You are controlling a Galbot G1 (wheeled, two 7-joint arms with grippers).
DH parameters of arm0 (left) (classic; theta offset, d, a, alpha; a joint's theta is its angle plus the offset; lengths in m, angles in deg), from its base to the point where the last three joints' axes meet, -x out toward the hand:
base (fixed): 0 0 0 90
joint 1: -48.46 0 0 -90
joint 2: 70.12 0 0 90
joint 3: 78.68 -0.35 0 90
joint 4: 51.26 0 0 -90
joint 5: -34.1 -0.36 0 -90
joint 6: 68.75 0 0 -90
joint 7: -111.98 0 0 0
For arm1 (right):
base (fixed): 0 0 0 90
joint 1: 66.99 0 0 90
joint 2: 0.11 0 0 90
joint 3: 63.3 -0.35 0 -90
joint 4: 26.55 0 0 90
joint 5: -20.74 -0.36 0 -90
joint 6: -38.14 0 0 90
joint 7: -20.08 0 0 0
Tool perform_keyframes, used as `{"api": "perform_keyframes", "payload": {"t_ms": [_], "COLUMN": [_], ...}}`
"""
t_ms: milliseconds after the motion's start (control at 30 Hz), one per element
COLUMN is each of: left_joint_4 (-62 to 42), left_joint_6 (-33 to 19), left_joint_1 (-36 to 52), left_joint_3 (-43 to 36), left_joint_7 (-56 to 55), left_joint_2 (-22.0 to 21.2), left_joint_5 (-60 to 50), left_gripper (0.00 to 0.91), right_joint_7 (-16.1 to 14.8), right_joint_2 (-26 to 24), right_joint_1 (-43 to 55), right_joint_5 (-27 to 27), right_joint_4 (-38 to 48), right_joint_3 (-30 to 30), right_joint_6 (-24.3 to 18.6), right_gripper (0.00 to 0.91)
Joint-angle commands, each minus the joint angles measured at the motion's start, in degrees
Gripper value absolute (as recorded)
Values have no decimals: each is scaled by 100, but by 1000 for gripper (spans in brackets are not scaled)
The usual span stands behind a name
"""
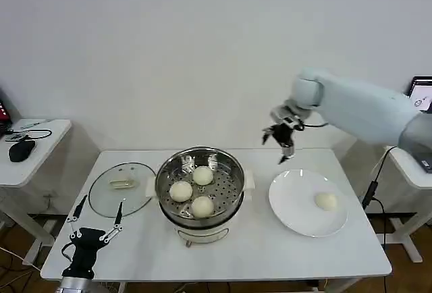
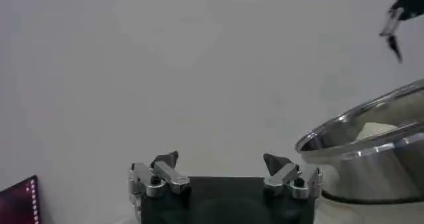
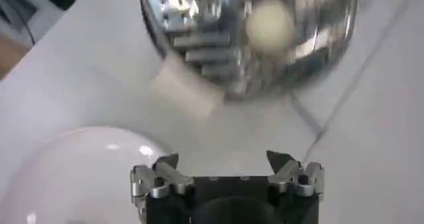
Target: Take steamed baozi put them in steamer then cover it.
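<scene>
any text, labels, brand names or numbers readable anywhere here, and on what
None can be read.
Steamer: no legible brand or marking on its steel wall or white base.
Glass lid: no print visible.
Plate: plain white.
Screen at the right edge: shows something, too small to read.

My right gripper (image 3: pixel 224 162) sits with its jaws spread wide and nothing between them, above the white table (image 3: pixel 79 79). Beyond my fingertips (image 3: pixel 165 162) is the shiny steamer (image 3: pixel 258 59), with cream-white steamed baozi (image 3: pixel 269 23) resting on its perforated tray. A white handle tab (image 3: pixel 185 89) juts from the steamer's side. Just beside the fingertips curves the rim of the white plate (image 3: pixel 73 159).
</scene>
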Motion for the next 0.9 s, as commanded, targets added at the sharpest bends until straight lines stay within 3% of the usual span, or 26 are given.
{"api": "perform_keyframes", "payload": {"t_ms": [33, 533, 900], "left_joint_4": [7, 102, 53], "left_joint_6": [-22, -6, -9], "left_joint_1": [-7, -85, -144], "left_joint_3": [-7, 97, 157], "left_joint_7": [-38, -36, -31], "left_joint_2": [-46, -54, -88], "left_joint_5": [16, -17, -55], "left_gripper": [907, 907, 907], "right_joint_7": [6, 46, 28], "right_joint_2": [-786, -766, -701], "right_joint_1": [-985, -1879, -2220], "right_joint_5": [117, 1182, 1469], "right_joint_4": [621, 1251, 1485], "right_joint_3": [-104, -840, -1228], "right_joint_6": [623, 486, 443], "right_gripper": [907, 907, 907]}}
